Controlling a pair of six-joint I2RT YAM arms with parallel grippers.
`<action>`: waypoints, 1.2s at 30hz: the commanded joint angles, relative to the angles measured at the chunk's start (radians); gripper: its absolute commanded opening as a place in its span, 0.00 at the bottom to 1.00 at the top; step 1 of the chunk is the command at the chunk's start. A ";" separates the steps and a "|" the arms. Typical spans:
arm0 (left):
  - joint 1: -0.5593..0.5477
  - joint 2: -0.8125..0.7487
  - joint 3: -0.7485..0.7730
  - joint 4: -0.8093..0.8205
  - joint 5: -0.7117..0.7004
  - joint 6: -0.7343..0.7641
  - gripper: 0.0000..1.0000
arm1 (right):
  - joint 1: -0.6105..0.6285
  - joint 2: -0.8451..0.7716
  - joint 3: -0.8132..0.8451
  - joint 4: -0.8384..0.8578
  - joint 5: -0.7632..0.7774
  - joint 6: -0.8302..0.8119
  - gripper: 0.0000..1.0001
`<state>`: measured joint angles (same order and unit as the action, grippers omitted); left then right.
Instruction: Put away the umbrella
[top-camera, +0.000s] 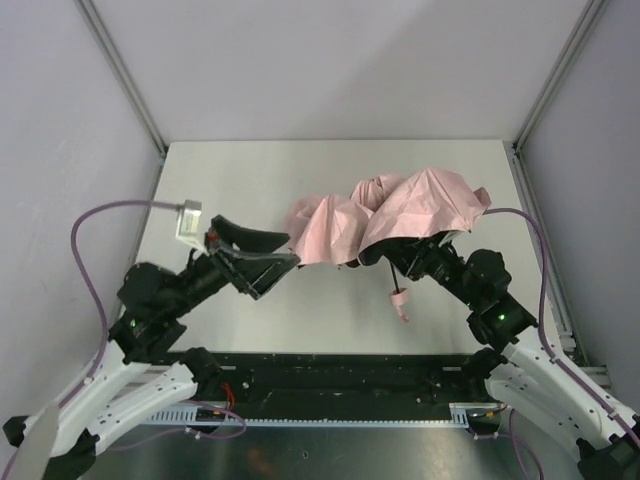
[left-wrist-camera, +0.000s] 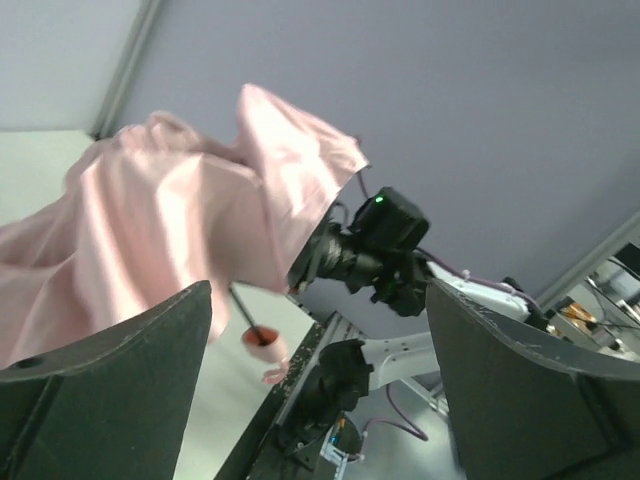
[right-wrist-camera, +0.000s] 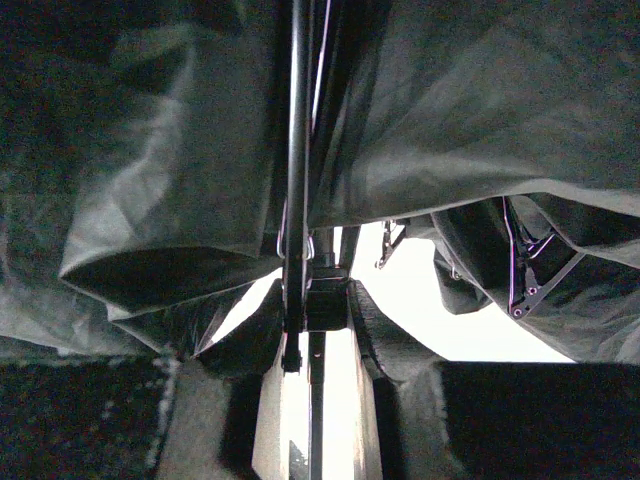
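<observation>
The right gripper (right-wrist-camera: 315, 370) is closed narrowly around the thin dark shaft (right-wrist-camera: 298, 180) of the umbrella (top-camera: 400, 210) and holds it under the canopy, above the right half of the tabletop (top-camera: 250, 170). The pale pink fabric hangs loose and crumpled over this gripper, and the small pink handle (top-camera: 400, 300) points down toward the near edge. The left gripper (top-camera: 290, 249) has its jaws wide apart and holds nothing; it is at the middle of the tabletop, just beside the left edge of the fabric.
</observation>
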<state>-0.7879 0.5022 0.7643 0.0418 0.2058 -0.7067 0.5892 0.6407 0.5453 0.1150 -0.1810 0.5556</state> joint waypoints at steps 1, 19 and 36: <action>-0.007 0.232 0.168 -0.013 0.171 0.034 0.87 | 0.000 0.018 0.048 0.138 -0.044 -0.040 0.00; -0.144 0.553 0.328 -0.013 0.141 0.085 0.18 | 0.114 0.050 0.050 0.079 0.189 -0.122 0.00; -0.140 0.302 0.120 -0.155 -0.126 0.140 0.04 | 0.075 0.036 0.049 0.030 0.179 -0.067 0.00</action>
<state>-0.9272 0.7910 0.9138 -0.0864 0.1238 -0.5903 0.6823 0.7052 0.5457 -0.0017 0.1429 0.4709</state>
